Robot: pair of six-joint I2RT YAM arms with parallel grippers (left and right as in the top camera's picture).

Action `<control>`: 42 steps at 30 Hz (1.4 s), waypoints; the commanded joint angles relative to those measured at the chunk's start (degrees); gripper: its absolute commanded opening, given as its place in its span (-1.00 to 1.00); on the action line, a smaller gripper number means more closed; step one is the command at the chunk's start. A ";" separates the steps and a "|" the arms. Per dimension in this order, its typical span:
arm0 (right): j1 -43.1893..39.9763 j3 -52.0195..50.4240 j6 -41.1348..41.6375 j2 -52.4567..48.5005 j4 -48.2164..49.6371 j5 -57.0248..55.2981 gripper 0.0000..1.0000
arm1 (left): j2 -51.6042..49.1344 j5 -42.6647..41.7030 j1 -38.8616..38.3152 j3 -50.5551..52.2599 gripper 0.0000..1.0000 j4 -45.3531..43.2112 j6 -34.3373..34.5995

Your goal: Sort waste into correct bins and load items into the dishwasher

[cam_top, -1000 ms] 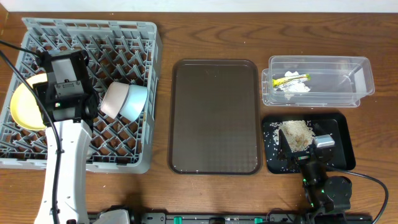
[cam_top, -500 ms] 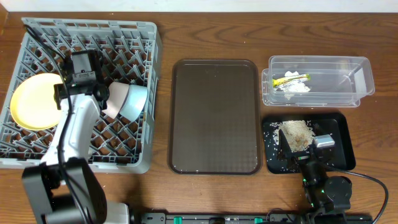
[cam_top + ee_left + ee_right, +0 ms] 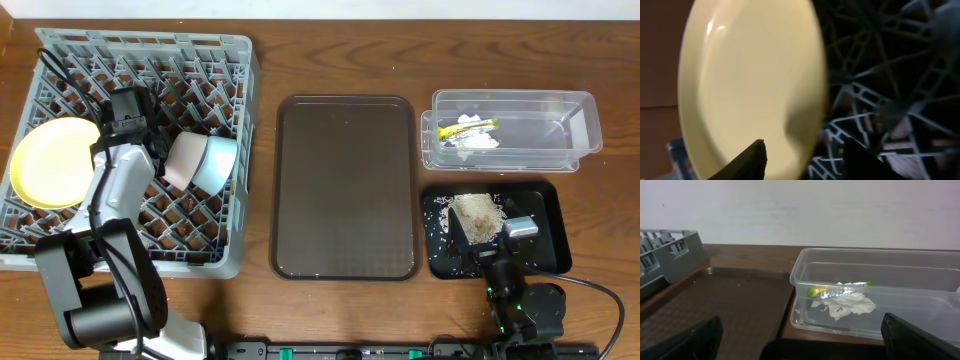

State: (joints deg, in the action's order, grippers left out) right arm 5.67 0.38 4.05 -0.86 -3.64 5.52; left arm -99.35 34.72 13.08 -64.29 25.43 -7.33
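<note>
— Scraps [image 3: 476,214] nearest us, are they lying in the black tray [image 3: 552,205]?
— Yes, a beige crumbly heap is sitting on its flat matte floor, loose crumbs lying around. The right gripper [image 3: 800,325] is hovering over the near end, fingers spread wide, holding nothing.
— Is its wrist camera adding anything?
— It is looking sideways through the wall of the clear tub [image 3: 875,255]: the crumpled white tissue [image 3: 846,305] is lying on the bottom, the shiny yellow-green wrapper [image 3: 819,291] touching it.
— And leftward?
— The smooth brown serving tray [image 3: 345,185] is lying between those bins and the grey pegged rack [image 3: 247,120]. Inside, the pale pink bowl [image 3: 183,160] and light blue bowl [image 3: 217,165] are lying on their sides, touching; the round yellow plate [image 3: 48,162] is resting at the left side. The left gripper [image 3: 805,150] is hanging just beside it, fingers apart, gripping nothing; its camera is showing glossy plate against dark grid.
</note>
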 commanded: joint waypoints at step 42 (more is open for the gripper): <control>-0.39 -0.07 -0.28 0.11 -0.22 -0.15 0.99 | 20.92 -23.17 -3.21 -0.63 -0.24 7.74 8.76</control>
State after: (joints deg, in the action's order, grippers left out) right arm 5.67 0.38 4.05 -0.86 -3.64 5.52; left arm -78.35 3.27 9.54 -64.27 33.06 0.86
